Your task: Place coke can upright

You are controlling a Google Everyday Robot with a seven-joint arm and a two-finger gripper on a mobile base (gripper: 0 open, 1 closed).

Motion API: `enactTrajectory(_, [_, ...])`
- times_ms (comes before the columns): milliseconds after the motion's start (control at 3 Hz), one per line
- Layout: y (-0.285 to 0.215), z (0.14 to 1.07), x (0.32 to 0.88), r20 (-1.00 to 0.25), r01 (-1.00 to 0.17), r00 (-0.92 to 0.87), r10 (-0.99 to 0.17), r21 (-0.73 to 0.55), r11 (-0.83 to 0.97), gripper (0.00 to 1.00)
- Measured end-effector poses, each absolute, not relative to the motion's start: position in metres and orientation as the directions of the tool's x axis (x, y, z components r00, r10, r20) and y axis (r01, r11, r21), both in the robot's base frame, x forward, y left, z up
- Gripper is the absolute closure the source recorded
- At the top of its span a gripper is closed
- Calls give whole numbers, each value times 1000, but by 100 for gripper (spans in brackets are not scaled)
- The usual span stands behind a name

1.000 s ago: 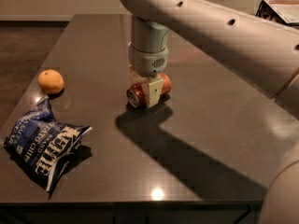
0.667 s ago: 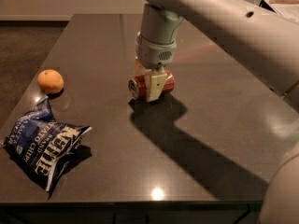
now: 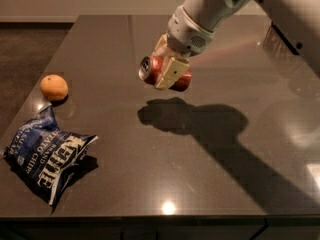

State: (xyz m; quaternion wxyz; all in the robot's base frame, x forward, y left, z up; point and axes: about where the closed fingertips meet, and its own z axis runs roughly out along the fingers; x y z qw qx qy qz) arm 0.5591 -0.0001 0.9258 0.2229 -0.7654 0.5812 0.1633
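The red coke can point(image 3: 181, 77) lies on its side in the air, held above the dark table point(image 3: 150, 184), its silver end facing left. My gripper point(image 3: 165, 66) is shut on the can, with cream fingers point(image 3: 170, 73) on either side of it. The arm comes down from the upper right. The can's shadow falls on the table just below it.
A round orange fruit point(image 3: 54, 87) sits at the table's left. A blue chip bag point(image 3: 45, 157) lies crumpled at the front left near the table's edge. The floor shows beyond the left edge.
My gripper has lifted the can off the table and moved it up, still on its side. The fruit and the bag have not moved.
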Motion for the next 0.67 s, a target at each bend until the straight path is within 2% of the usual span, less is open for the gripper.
enactTrajectory(667, [2, 950, 561, -778, -990, 108, -619, -144, 9, 100])
